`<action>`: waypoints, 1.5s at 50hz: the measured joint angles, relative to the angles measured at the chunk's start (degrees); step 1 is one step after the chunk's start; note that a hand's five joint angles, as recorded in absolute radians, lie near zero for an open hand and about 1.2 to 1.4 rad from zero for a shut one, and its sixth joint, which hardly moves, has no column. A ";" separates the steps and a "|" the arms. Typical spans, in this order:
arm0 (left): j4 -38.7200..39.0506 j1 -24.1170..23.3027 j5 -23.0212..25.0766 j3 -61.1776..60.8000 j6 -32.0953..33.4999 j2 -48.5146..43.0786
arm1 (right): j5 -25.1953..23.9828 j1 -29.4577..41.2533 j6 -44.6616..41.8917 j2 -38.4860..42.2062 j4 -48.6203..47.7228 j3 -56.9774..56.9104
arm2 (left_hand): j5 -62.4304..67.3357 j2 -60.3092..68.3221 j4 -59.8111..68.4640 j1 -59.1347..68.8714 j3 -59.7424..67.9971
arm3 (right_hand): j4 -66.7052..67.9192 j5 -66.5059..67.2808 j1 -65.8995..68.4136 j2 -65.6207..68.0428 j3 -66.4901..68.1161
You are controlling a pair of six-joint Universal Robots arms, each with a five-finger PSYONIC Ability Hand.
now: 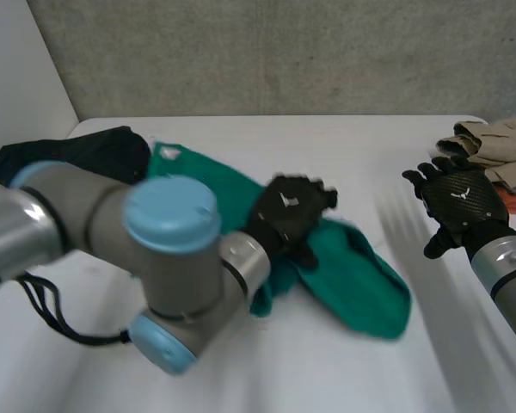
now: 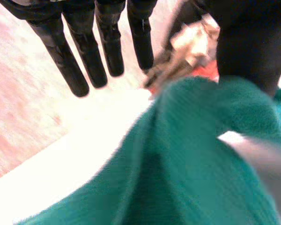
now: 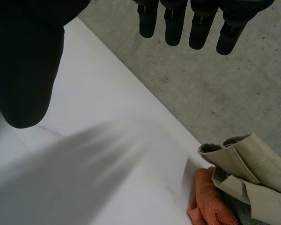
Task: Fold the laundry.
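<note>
A green cloth lies crumpled across the middle of the white table. My left hand hovers over its middle, palm down. In the left wrist view its fingers are straight and clear of the green cloth, which bulges up under the palm beside the thumb. My right hand is held above bare table to the right of the cloth, apart from it. Its fingers are straight and spread, with nothing in them.
A dark garment lies at the table's back left corner. A pile of beige clothes with an orange cloth under the beige garment sits at the back right edge, just beyond my right hand.
</note>
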 measured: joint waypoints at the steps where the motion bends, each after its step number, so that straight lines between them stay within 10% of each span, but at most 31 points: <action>1: -0.56 -0.77 -0.85 0.21 0.27 -0.71 | -0.01 0.00 0.01 0.02 0.02 0.01 | -2.36 -2.04 -2.34 -1.27 -1.80 | 0.00 0.00 0.00 0.00 0.00; 9: -5.13 -1.58 -6.23 -1.35 1.51 5.51 | -0.11 0.01 0.03 -0.15 0.36 0.04 | -9.24 -8.22 -9.16 -5.49 -8.57 | 0.00 0.00 0.00 0.00 0.00; 18: -5.33 8.51 -7.86 -12.62 1.69 20.61 | -0.23 0.41 0.32 -1.54 7.60 -1.15 | -9.39 -8.22 -9.16 -5.50 -8.57 | 0.00 0.00 0.00 0.00 0.00; 34: 2.33 22.63 0.54 -28.65 11.51 13.81 | -0.64 4.35 6.83 0.03 21.04 -5.53 | -7.26 -7.61 -7.99 -5.28 -8.03 | 0.00 0.00 0.00 0.00 0.00; 75: 6.49 23.47 4.87 -22.72 13.69 2.72 | 0.75 4.57 3.00 4.89 14.68 -3.58 | 1.79 1.45 1.60 3.21 1.21 | 0.00 0.00 0.00 0.00 0.00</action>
